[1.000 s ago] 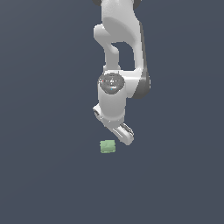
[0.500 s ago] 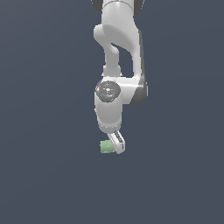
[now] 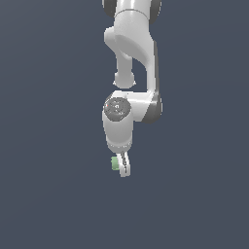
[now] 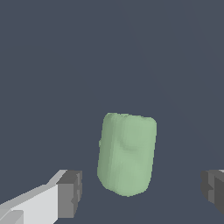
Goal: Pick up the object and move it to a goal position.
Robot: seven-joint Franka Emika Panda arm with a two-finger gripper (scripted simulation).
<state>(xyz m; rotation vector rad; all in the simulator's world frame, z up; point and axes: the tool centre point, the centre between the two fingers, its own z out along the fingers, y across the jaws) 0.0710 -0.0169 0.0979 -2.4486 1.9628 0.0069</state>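
The object (image 4: pixel 127 153) is a pale green block with rounded edges, lying on the dark grey floor. In the wrist view it sits between my two fingertips, one pad (image 4: pixel 70 193) on one side and the other pad (image 4: pixel 213 191) far off on the other, with gaps on both sides. My gripper (image 4: pixel 141 192) is open around it and touches nothing. In the exterior view the gripper (image 3: pixel 121 168) hangs straight down over the object (image 3: pixel 115 163), of which only a green sliver shows beside the white finger (image 3: pixel 125 165).
The white arm (image 3: pixel 131 82) rises from the gripper to the top of the exterior view. Around it is only plain dark grey floor (image 3: pixel 53 194).
The gripper has swung toward the exterior view's left and dropped lower. The block, which lay free beside the fingers, now stands between them and is mostly covered.
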